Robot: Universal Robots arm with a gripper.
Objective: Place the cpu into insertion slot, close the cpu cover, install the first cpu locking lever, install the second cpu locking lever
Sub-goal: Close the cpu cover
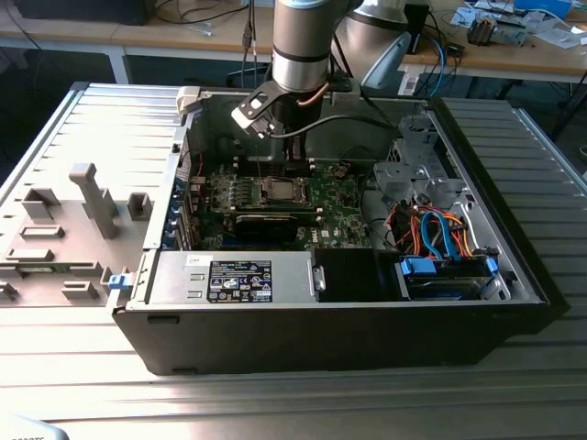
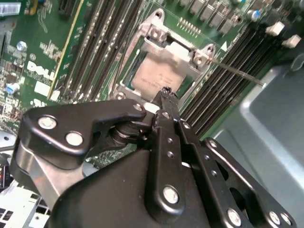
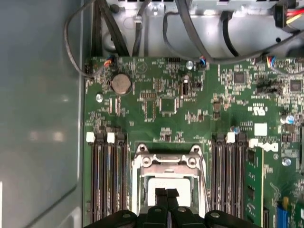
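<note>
The black two-fingered claw [image 3: 166, 193] has its tips pressed together with nothing between them. They stand directly over the small square cpu with a pale silvery top [image 3: 166, 182]; if they touch it cannot be told. The cpu lies flat inside the square window of the thin silver metal cover frame [image 3: 166, 161]. In the second wrist view, a thin metal lever rod [image 2: 237, 73] sticks out from this frame. Long black memory slots [image 3: 108, 180] run on both sides, on the green circuit board [image 3: 156, 95] inside the open grey computer case [image 1: 514, 266].
</note>
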